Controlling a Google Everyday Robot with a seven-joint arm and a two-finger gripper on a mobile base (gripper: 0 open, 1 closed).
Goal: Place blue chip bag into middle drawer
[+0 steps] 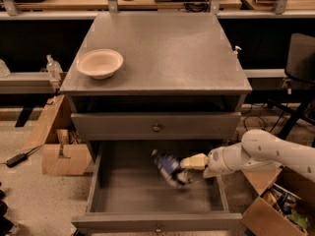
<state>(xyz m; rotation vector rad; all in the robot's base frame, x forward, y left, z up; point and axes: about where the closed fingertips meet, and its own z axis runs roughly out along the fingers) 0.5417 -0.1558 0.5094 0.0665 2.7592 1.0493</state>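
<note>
The blue chip bag (169,169) is a small dark-blue foil bag, blurred, over the floor of the open middle drawer (128,196), right of its centre. I cannot tell whether it rests on the floor or hangs just above it. My gripper (189,163) reaches in from the right over the drawer's right wall on a white arm (268,154). Its tip is right beside the bag's right end; whether it still touches the bag does not show.
The top drawer front (156,127) above is closed. A beige bowl (99,63) sits on the cabinet top at the left. Cardboard boxes stand on the floor left (64,156) and right (275,205) of the cabinet. A black chair (300,63) is at the far right.
</note>
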